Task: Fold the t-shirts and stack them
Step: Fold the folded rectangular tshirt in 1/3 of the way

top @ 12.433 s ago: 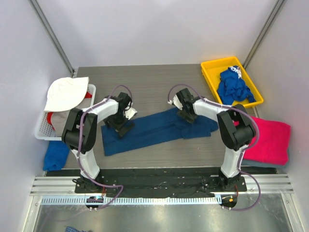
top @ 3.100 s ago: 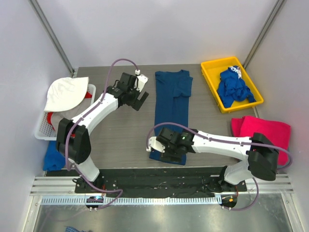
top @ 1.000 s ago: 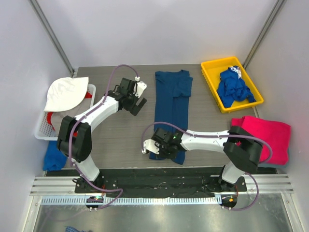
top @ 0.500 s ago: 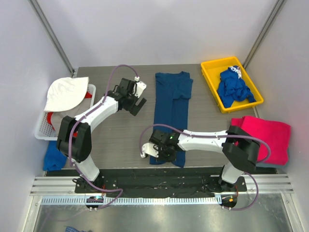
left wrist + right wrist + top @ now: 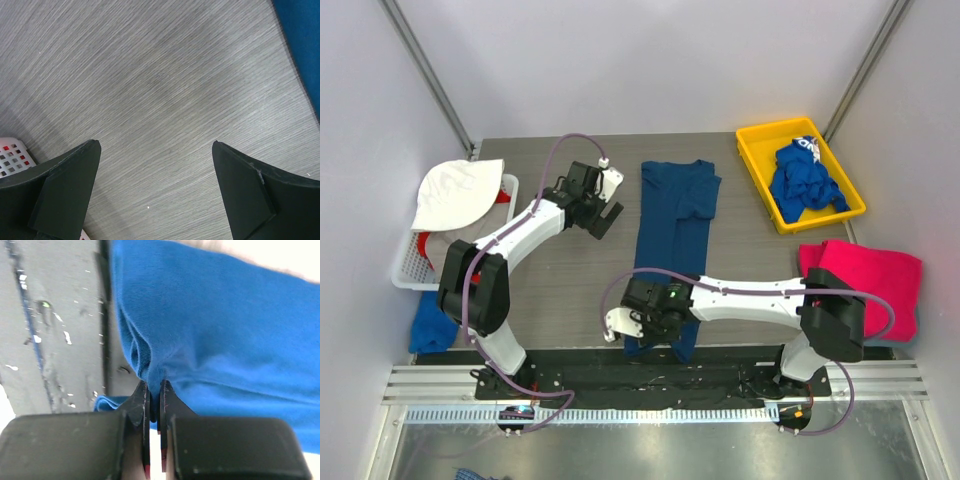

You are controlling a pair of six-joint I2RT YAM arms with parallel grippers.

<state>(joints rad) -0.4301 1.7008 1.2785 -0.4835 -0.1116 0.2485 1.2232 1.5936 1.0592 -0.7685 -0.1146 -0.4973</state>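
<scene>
Right gripper (image 5: 155, 390) at near table edge: jaws pressed together, pinching near hem of dark blue t-shirt (image 5: 672, 225). Right wrist view shows bunched fold of cloth between tips; in top view arm hides this. Top view only: shirt lies as long narrow strip from near edge toward far side of table (image 5: 570, 290). Left gripper (image 5: 155, 145) further back, beside shirt, jaws spread wide, nothing between. Pink t-shirt (image 5: 880, 285) at right side. Royal-blue t-shirt (image 5: 807, 182) crumpled in yellow bin (image 5: 757, 133), far right.
</scene>
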